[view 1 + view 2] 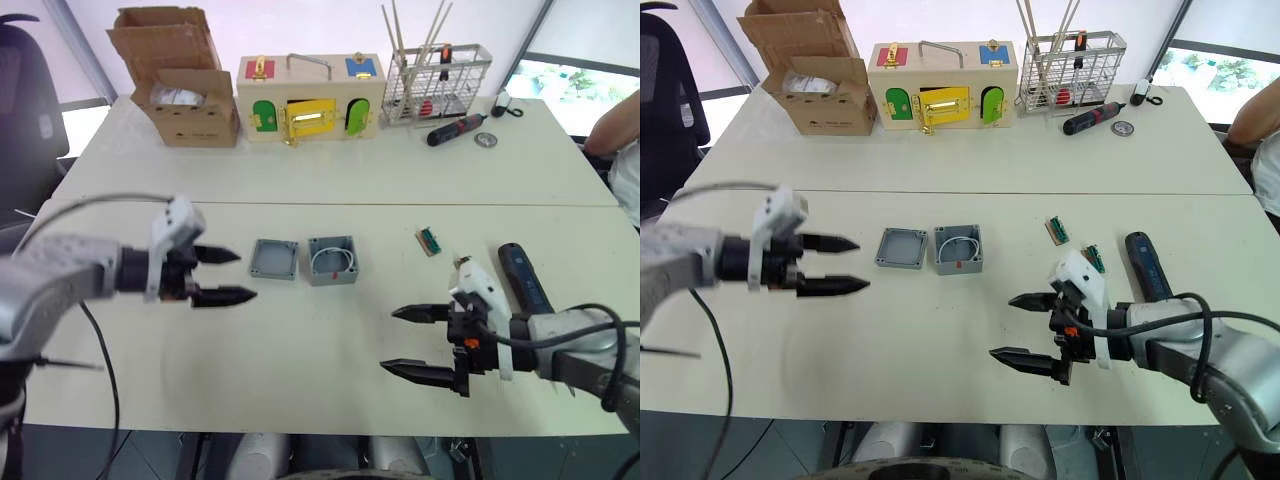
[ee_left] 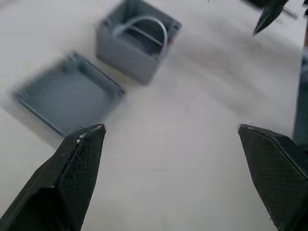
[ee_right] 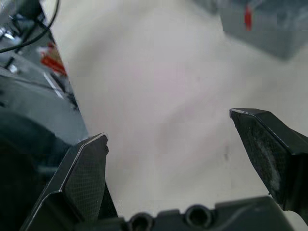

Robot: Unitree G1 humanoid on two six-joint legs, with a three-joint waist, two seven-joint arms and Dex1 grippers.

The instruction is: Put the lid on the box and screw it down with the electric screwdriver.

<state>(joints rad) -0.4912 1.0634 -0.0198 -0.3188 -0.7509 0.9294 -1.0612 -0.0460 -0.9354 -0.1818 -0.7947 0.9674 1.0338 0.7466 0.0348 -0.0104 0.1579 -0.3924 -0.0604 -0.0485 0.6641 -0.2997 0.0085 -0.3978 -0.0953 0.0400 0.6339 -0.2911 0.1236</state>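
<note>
The grey lid point(image 1: 273, 258) lies flat on the white table, rim up, directly left of the open grey box point(image 1: 333, 260), which holds a white wire loop. My left gripper point(image 1: 228, 275) hovers open just left of the lid, its fingertips pointing at it. The lid point(image 2: 67, 94) and box point(image 2: 137, 38) also appear ahead of the left fingers in the left wrist view. The dark blue electric screwdriver point(image 1: 523, 277) lies on the table at the right, just behind my right arm. My right gripper point(image 1: 412, 342) is open and empty near the front edge, right of the box.
Two small green parts point(image 1: 1056, 230) lie between box and screwdriver. On the far table stand a cardboard box point(image 1: 180, 75), a wooden box with coloured doors point(image 1: 310, 98), a wire rack point(image 1: 435, 82) and a red-and-black screwdriver point(image 1: 455, 129). A person's arm point(image 1: 612, 125) shows at the right edge.
</note>
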